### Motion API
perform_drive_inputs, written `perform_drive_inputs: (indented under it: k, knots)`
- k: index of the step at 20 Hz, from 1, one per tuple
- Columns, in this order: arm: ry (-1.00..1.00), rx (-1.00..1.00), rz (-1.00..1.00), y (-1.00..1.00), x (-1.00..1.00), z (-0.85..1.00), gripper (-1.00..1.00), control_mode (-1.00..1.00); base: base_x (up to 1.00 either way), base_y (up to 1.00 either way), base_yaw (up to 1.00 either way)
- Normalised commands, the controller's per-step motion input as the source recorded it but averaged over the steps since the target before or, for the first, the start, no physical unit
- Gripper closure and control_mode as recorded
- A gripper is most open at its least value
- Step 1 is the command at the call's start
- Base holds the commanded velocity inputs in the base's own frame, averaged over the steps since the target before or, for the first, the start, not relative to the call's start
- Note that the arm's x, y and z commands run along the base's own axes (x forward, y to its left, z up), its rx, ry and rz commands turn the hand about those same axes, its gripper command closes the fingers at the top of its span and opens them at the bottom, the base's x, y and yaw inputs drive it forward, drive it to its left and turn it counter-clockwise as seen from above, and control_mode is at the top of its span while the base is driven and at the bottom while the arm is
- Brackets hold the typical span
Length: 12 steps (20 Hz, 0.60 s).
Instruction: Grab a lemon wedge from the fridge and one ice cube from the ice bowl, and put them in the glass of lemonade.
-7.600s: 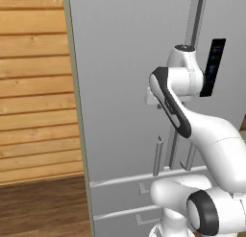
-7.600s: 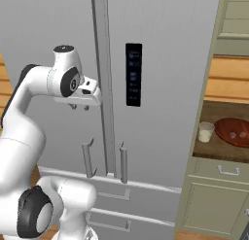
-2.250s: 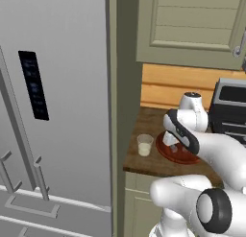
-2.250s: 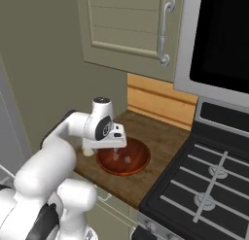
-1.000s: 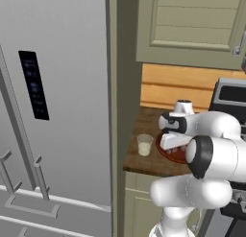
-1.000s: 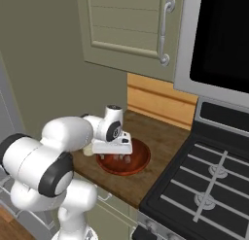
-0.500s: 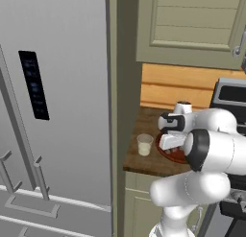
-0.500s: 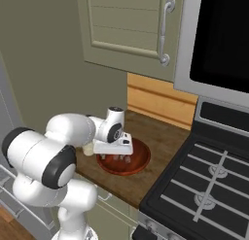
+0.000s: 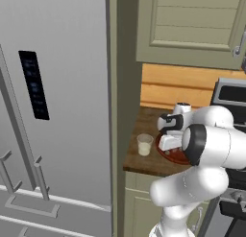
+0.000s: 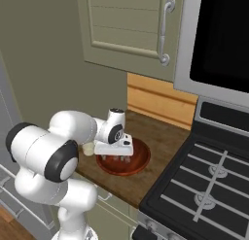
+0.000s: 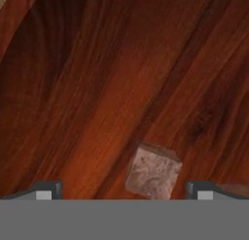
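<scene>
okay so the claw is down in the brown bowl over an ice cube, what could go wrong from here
1. The ice cube sits off-centre between the open claw tips, nearer one side, so closing could nudge it away rather than pinch it.
2. The claw is low inside the ice bowl; pressing further might tip or slide it.
3. The glass of lemonade stands close beside the bowl, so a swing of the arm could knock it.

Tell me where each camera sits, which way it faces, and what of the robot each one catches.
Left base view: behind the arm on its left, facing the fridge, the glass of lemonade and the ice bowl; arm rises lower right.
Right base view: behind on its right, facing the bowl and stove; arm lower left.
Hand view: looking down into the bowl at an ice cube between the open hand.
Both base views share the bowl and arm.
</scene>
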Motion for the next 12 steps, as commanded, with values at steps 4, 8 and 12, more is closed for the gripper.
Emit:
perform_drive_inputs:
  k: [4,8,12]
  knots:
    - [0.00,0.00,0.00,0.00,0.01,0.00,-1.00,-1.00,0.00,0.00,0.00]
    - [0.00,0.00,0.00,-0.04,0.01,0.00,-1.00,-1.00,0.00,0.00,0.00]
    - [-0.04,0.01,0.00,-0.13,0.03,0.00,-1.00,-1.00,0.00,0.00,0.00]
